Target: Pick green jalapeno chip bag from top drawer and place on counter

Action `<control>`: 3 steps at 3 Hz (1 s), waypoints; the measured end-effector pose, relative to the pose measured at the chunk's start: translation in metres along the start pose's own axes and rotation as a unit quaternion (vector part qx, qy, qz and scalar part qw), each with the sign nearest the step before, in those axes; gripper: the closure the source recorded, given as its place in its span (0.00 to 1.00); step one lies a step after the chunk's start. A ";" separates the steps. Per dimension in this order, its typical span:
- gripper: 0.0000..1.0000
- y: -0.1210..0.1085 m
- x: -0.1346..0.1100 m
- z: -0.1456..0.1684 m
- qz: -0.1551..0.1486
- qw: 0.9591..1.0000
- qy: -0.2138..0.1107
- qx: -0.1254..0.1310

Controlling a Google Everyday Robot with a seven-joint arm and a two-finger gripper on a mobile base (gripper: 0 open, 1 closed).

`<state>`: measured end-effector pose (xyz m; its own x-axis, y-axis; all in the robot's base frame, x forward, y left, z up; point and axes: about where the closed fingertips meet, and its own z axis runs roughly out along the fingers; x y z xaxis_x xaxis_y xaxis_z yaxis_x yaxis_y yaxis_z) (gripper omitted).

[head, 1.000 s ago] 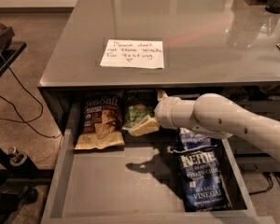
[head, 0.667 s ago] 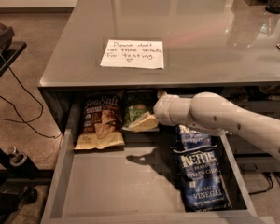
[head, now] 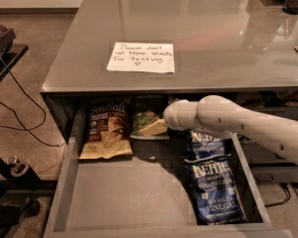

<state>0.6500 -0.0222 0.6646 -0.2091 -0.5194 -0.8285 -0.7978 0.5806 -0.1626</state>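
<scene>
The green jalapeno chip bag [head: 145, 117] lies at the back of the open top drawer [head: 134, 192], half under the counter's edge. My gripper [head: 154, 128] reaches in from the right on a pale arm [head: 228, 120]. Its yellowish tip sits on the lower front part of the bag. The grey counter [head: 213, 43] lies above the drawer and carries a white handwritten note [head: 140, 57].
A tan Sea Salt bag [head: 107, 130] lies left of the green bag. Two blue Kettle bags [head: 213, 190] lie at the drawer's right side, partly under my arm. Black cables and a stand [head: 10, 172] are on the floor at the left.
My arm has shifted slightly towards the back of the drawer, its tip staying on the green bag. The bags have not moved.
</scene>
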 end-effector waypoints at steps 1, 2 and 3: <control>0.00 -0.001 0.012 0.015 0.015 0.999 0.029 -0.005; 0.00 0.003 0.023 0.030 0.024 0.998 0.062 -0.012; 0.00 0.009 0.031 0.042 0.027 0.995 0.091 -0.018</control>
<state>0.6604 -0.0072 0.6147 -0.3493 -0.5954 -0.7236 -0.8019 0.5894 -0.0978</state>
